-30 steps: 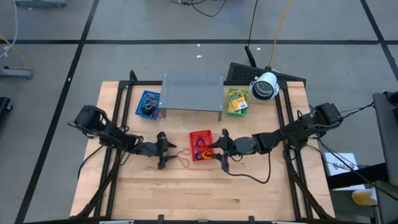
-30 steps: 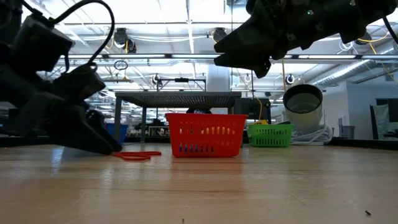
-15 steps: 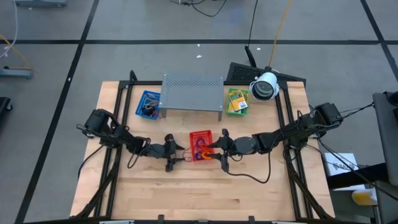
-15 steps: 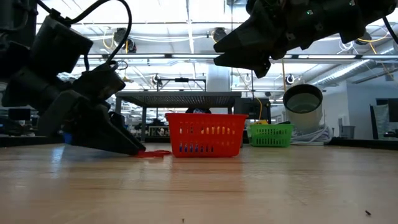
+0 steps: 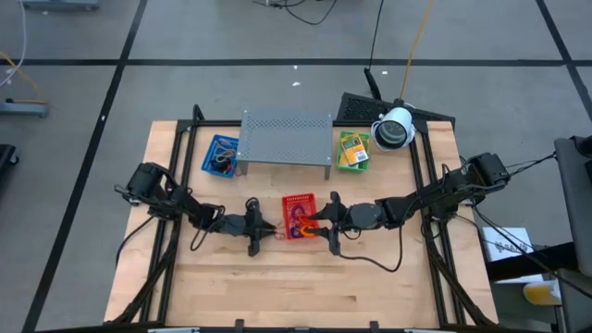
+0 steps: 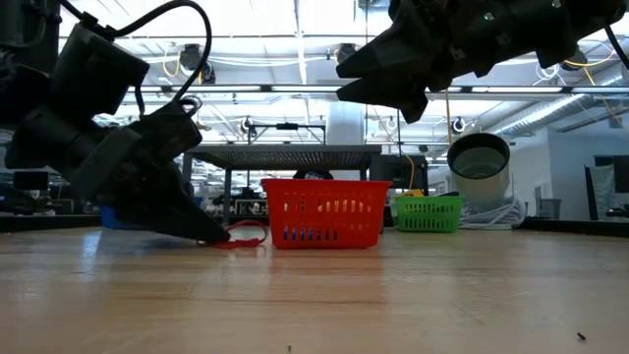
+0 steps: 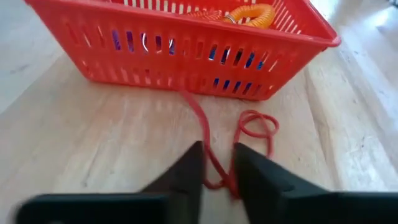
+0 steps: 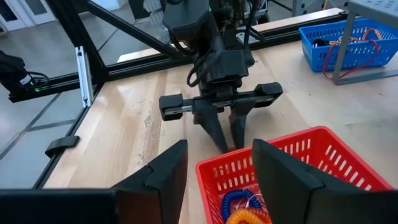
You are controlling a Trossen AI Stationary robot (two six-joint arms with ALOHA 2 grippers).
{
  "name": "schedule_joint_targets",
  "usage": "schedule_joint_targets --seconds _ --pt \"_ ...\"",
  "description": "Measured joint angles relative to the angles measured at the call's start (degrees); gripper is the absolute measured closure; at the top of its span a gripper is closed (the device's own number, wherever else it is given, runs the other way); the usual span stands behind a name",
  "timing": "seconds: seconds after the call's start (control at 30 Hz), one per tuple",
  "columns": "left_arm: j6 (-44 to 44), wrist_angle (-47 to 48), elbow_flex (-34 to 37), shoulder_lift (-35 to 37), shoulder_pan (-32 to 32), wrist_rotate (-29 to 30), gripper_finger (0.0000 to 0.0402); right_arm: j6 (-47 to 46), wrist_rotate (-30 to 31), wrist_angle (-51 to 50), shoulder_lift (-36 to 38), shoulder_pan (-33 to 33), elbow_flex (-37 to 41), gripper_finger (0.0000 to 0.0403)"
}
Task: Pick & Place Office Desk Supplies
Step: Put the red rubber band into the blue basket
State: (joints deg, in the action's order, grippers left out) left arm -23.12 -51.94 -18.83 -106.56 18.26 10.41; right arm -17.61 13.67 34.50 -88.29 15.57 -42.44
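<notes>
The left gripper (image 7: 217, 163) is sitting low on the wooden surface (image 5: 305, 291), just beside the red basket (image 5: 298, 216), with its jaws narrowed around a strand of a red rubber band (image 7: 239, 140) that is lying on the wood; the strand is running between the two fingers, though I cannot tell whether they are already squeezing it. The band's other end is trailing up to the foot of the basket wall. The right gripper (image 8: 214, 163) is hanging above the near rim of the same basket, its jaws standing apart with nothing between them. Inside the basket, an orange coil (image 7: 250, 14) and a blue coil (image 8: 239, 200) are resting. At the back of the surface, a blue basket (image 5: 220, 154) is holding more bands, a grey perforated rack (image 5: 287, 135) is standing in the middle, and a green basket (image 5: 352, 151) is carrying yellow-and-green packets (image 5: 351, 145).
</notes>
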Motion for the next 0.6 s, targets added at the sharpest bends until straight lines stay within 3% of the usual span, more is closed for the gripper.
schedule_joint_targets --seconds 0.13,0.33,0.6 --pt "-3.00 -2.22 0.11 -0.09 0.20 -1.81 0.0389 -2.62 0.00 -0.01 -0.01 -0.16 0.00 0.0234" --pt "-4.22 -7.66 -0.15 3.75 0.71 -6.10 0.0396 -2.74 0.04 0.06 0.00 -0.22 0.00 0.0234" --pt "-3.02 -1.58 -0.42 23.89 0.69 -0.54 0.0398 4.45 -0.06 2.88 -0.01 -0.92 0.00 0.0234"
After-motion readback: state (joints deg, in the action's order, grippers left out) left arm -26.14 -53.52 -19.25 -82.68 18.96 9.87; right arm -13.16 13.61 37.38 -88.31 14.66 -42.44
